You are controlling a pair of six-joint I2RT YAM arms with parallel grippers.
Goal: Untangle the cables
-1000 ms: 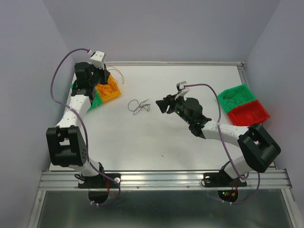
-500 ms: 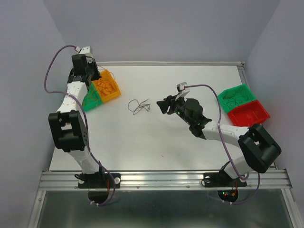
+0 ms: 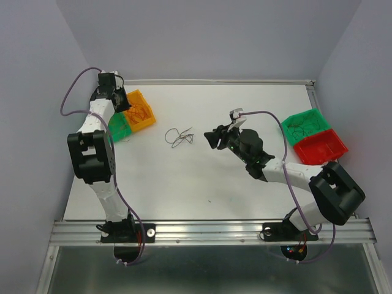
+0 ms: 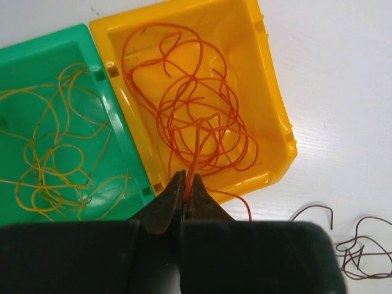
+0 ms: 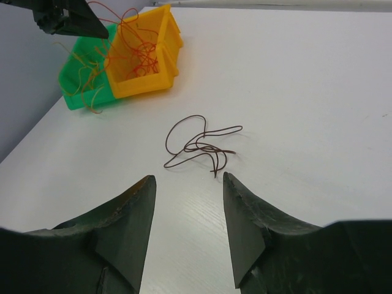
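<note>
Left pincer (image 4: 185, 184), orange cable (image 4: 197, 138), above bin (image 4: 278, 116) edge

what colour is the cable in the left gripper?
Orange cable, pinched by the left gripper, trailing into the yellow bin. Clearest in the left wrist view.

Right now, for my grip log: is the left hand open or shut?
Shut: the left hand pinches an orange cable leading from the yellow bin.

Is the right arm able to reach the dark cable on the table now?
Probably yes. The right gripper is open and points at the dark cable, and only bare table lies between them.
</note>
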